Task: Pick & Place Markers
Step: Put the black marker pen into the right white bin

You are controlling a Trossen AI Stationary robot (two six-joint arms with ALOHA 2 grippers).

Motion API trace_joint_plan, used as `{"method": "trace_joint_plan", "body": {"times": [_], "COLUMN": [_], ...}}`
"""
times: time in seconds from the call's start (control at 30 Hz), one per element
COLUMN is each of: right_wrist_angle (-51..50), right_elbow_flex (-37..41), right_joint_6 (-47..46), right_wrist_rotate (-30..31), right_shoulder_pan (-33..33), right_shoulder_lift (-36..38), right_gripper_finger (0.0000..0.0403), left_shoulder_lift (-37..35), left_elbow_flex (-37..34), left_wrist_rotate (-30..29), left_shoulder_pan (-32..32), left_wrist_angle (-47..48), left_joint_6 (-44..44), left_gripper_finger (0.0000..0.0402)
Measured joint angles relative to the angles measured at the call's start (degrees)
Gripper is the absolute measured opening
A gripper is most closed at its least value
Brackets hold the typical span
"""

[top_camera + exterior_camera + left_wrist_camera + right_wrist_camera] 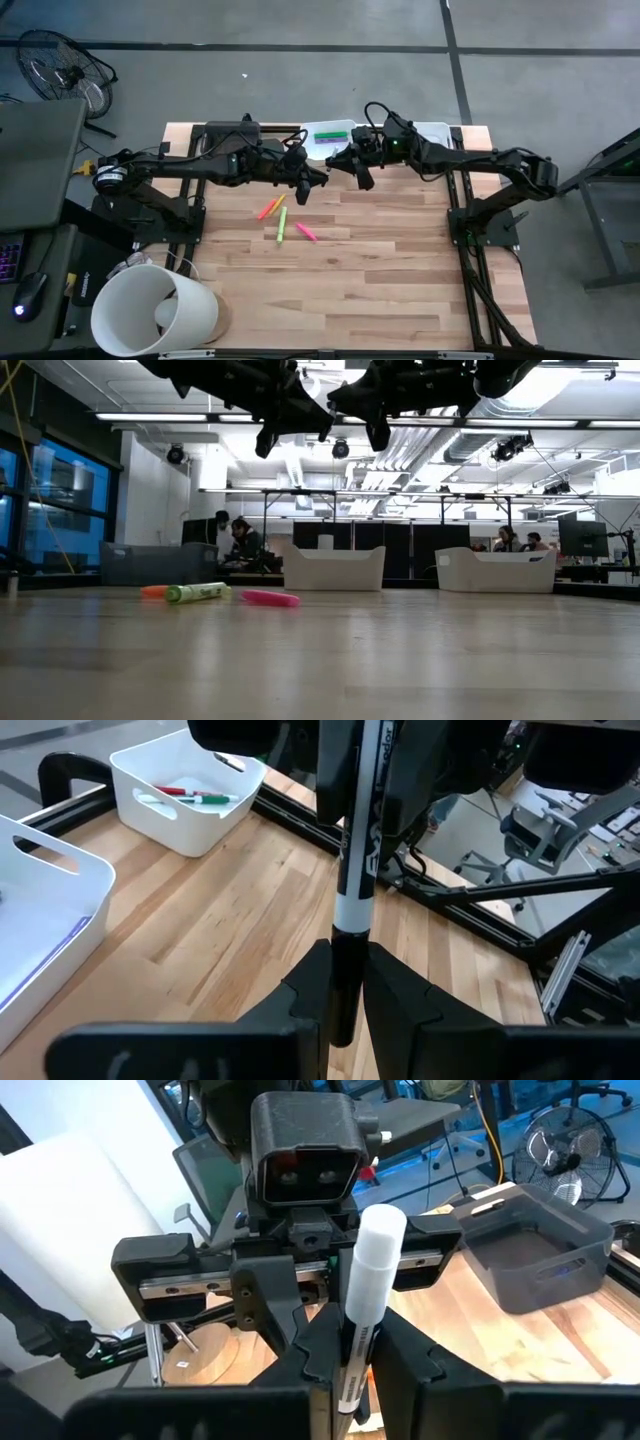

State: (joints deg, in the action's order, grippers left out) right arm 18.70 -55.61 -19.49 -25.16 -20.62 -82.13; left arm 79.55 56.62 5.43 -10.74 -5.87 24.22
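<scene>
A marker with a black end, black printed barrel and white end (362, 830) stands roughly upright, high above the table's far middle. My left gripper (318, 180) and my right gripper (338, 165) face each other there, both shut on it. Four more markers lie flat on the wood: red-orange (266, 210), yellow-orange, yellow-green (282, 228) and pink (306, 232). A white tray (328, 135) at the far edge holds green and purple markers. The low view shows both grippers only as dark shapes at its top. My left gripper (345, 990) pinches the marker's black lower end (343, 970) between its two fingers, coming about level from the table's left. The marker rises from the fingers, clear of the table. My right gripper (350, 1360) pinches the barrel (352, 1342) between its two fingers, above the left gripper's hold and about level from the table's right. The white end (375, 1260) sticks up past its fingers.
A second white tray (435, 130) stands at the far right; it holds red and green markers (195, 796). A dark grey bin (540, 1250) sits at the far left. A big white cylinder (150, 310) stands off the near left corner. People sit in the room behind.
</scene>
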Motion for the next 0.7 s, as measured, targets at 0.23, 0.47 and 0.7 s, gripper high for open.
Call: {"method": "trace_joint_plan", "body": {"times": [0.23, 0.47, 0.7], "right_wrist_angle": [0.00, -0.42, -3.88], "right_elbow_flex": [0.02, 0.07, 0.07], "right_joint_6": [0.28, 0.46, 1.28], "right_wrist_rotate": [-0.33, -0.20, -0.16], "right_shoulder_pan": [-0.02, -0.07, -0.26], "right_shoulder_lift": [0.02, 0.04, 0.04], "right_gripper_finger": [0.0029, 0.0029, 0.0029], "left_shoulder_lift": [0.00, 0.00, -0.35], "left_elbow_flex": [0.00, 0.00, 0.00], "left_wrist_rotate": [0.26, 1.47, -0.39], "left_shoulder_pan": [0.00, 0.00, -0.09], "left_wrist_angle": [0.02, -0.09, 6.64], "left_joint_6": [-1.56, -1.72, -1.86], "left_gripper_finger": [0.0059, 0.0149, 0.0194]}}
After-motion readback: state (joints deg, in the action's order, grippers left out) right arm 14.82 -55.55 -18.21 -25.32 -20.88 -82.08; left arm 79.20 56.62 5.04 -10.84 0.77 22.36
